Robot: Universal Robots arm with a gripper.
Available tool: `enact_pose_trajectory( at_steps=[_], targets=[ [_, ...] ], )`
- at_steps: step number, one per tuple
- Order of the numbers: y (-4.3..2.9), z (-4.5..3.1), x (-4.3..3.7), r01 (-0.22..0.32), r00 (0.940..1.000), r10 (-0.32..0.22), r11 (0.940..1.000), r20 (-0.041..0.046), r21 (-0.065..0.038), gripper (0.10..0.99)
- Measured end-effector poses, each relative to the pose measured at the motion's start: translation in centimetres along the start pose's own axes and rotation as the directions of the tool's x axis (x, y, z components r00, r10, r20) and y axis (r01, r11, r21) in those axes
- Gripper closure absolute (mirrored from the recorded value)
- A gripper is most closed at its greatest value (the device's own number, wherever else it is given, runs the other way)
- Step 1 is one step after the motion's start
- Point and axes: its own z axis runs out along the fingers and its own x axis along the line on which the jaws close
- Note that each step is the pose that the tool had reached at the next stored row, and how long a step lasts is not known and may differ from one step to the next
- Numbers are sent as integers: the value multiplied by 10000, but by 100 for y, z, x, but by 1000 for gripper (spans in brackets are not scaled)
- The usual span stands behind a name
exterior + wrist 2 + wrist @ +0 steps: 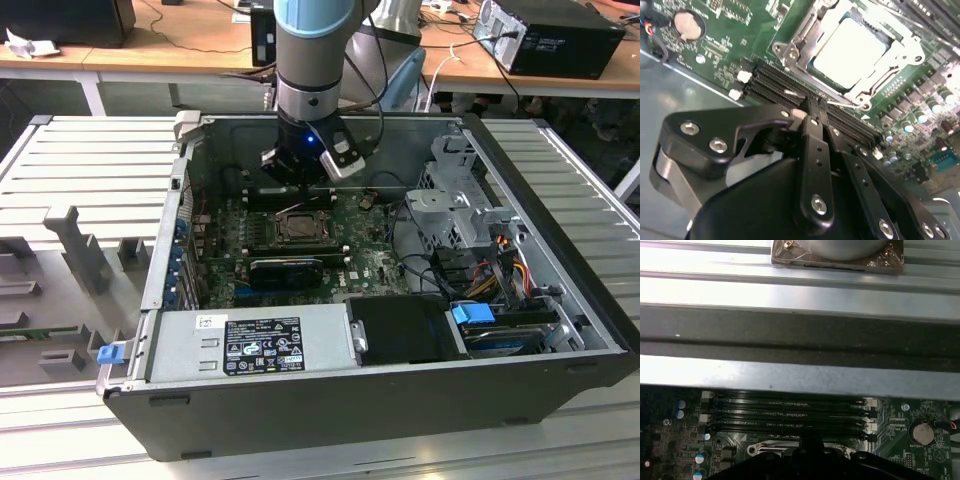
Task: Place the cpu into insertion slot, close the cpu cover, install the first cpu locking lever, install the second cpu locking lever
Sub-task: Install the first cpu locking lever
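Note:
The cpu [850, 47] lies flat in the insertion slot [298, 228] on the green board, its pale silver top showing. The cpu cover [792, 47] is down over it, the metal frame ringing the chip. A thin wire lever [845, 104] runs along the socket edge nearest my fingers. My gripper [815, 106] hangs just beyond that edge, over the black memory slots [775, 82], with its black fingers together and nothing seen between them. In the exterior view the gripper [300, 178] sits low inside the case, just behind the socket.
The open computer case has a tall metal wall [790, 375] close behind the memory slots [790, 412]. A coin battery [922, 432] sits on the board. A drive cage [460, 200] and cables crowd the exterior view's right.

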Motion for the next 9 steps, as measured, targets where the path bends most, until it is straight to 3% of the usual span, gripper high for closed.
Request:
enact_pose_trajectory(
  at_steps=[9],
  targets=[
    [11,64,-70,38,10000,-38,10000,-7,0,980]
  ],
)
